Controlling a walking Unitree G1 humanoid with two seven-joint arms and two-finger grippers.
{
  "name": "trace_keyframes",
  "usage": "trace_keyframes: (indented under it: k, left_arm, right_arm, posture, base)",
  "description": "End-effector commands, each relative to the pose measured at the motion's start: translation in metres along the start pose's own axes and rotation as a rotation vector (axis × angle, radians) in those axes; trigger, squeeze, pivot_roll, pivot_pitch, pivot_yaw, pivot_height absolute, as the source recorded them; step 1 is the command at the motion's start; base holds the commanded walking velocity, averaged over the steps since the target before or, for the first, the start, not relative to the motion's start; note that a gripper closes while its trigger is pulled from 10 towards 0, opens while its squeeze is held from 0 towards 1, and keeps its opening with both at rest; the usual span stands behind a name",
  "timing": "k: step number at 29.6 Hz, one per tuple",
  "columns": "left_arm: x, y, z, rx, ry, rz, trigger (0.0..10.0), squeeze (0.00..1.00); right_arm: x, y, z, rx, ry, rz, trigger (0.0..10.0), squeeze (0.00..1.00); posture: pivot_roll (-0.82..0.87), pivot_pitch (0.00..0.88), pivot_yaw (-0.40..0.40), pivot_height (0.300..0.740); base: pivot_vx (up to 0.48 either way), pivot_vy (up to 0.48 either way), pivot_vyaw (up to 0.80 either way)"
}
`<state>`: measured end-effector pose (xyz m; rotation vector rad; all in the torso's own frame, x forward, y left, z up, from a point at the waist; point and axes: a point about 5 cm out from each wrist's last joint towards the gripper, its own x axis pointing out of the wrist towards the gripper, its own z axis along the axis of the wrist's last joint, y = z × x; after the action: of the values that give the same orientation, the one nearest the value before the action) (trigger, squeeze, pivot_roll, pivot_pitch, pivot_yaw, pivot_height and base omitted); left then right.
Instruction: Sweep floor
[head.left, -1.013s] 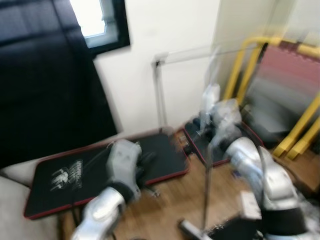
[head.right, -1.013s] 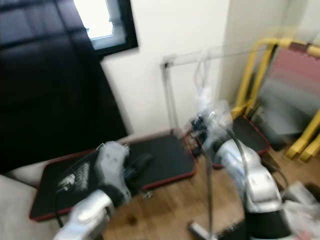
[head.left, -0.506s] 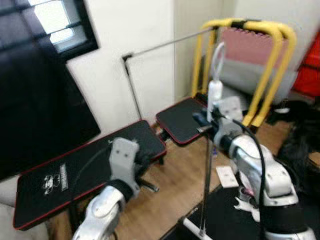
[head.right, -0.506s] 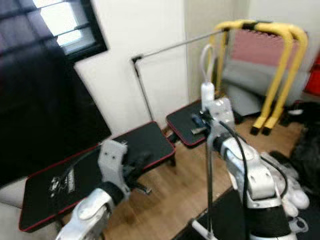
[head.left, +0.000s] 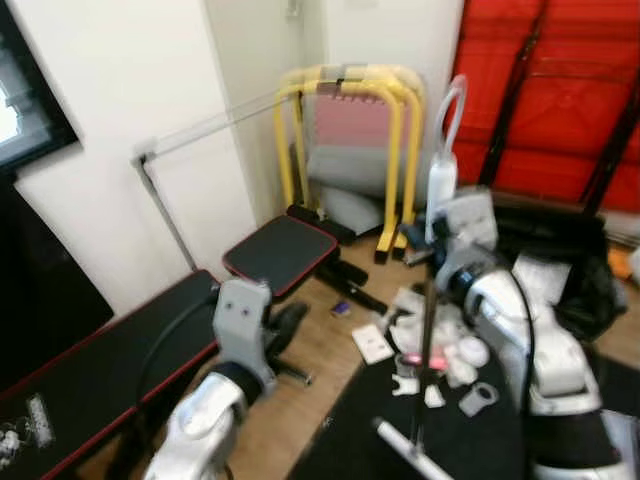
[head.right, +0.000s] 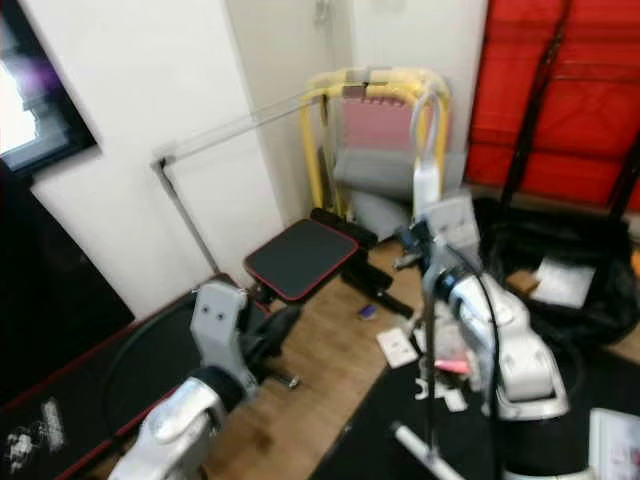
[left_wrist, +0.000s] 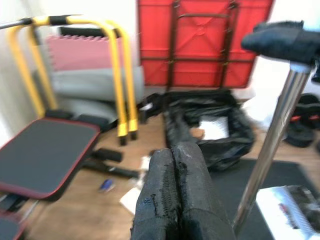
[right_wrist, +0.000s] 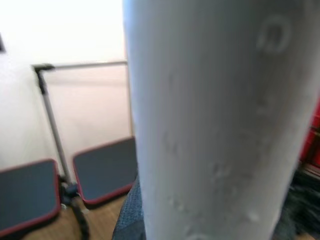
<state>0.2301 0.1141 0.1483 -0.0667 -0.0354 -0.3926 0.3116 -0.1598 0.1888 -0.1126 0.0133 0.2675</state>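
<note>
Wooden floor (head.left: 300, 400) below; right fingers (head.left: 425, 250) clasp the broom pole (head.left: 424, 360), left fingers (left_wrist: 177, 200) pressed together.

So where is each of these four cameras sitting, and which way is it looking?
Left and right eye views: head, looking down at both arms, the broom pole and the floor litter.
Left wrist view: on the left arm, along the left gripper toward the yellow frame, shared with the eyes.
Right wrist view: against the pole, in the right gripper.

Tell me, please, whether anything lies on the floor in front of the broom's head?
Yes. The right gripper holds the broom upright on the black mat; just beyond its head, small white items and papers lie scattered.
</note>
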Motion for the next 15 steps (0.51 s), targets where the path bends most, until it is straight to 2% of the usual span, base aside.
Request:
trace_keyframes:
  k: [1,15]
  left_arm:
    - [-0.0005,0.008,-0.0052,0.005,0.022,0.053,10.0,0.0]
    - [0.001,0.0162,-0.0038,0.007,0.002,0.103,10.0,0.0]
  right_arm:
    - [0.0043,-0.0028,0.0117,-0.046,-0.047,-0.025,10.0,0.0]
    - [0.01,-0.0049,0.0139,-0.052,-0.071,-0.066,10.0,0.0]
  posture:
    - [-0.09,0.0,-0.017,0.74]
    - [-0.1,0.0,-0.019,0.74]
  base:
    - [0.0,0.0,-0.8]
    - [0.0,0.0,-0.8]
